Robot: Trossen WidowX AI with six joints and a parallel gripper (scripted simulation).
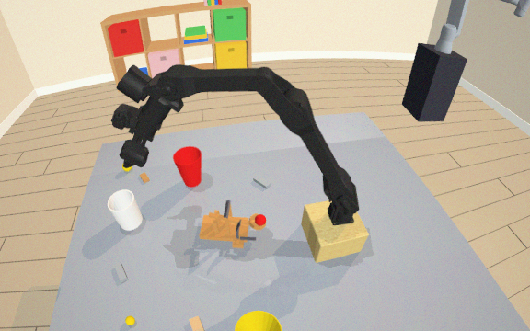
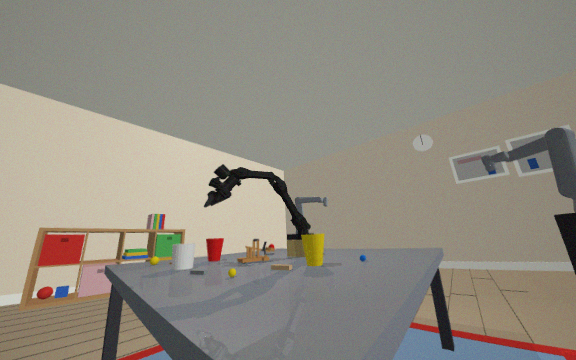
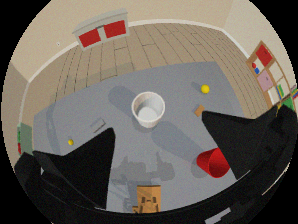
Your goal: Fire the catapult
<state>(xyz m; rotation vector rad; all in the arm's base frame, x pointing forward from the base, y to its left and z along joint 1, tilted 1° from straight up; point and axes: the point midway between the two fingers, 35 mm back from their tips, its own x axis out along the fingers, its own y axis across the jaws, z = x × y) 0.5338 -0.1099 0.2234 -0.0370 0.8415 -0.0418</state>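
Note:
The red ball [image 1: 259,220] [image 2: 271,246] sits in the round cup at the end of the orange catapult's arm. The catapult [image 1: 212,230] [image 3: 148,194] stands mid-table, its cup end toward the robot's base and its other end roughly toward the white mug. The white mug [image 1: 127,215] [image 2: 183,257] [image 3: 149,120] stands upright, and no ball shows inside it in the wrist view. My gripper [image 1: 129,164] [image 2: 207,204] [image 3: 159,122] is open and empty, high above the table on the mug's side. The catapult's cup is outside the wrist view.
A red cup [image 1: 189,166] [image 2: 214,250] [image 3: 216,164] stands near the mug. A yellow cup [image 1: 258,322] [image 2: 313,250] is at the front. Yellow balls [image 1: 130,321] [image 3: 205,89], a blue ball [image 2: 363,258] and small blocks lie around. The arm's base stands on a yellowish block [image 1: 340,245].

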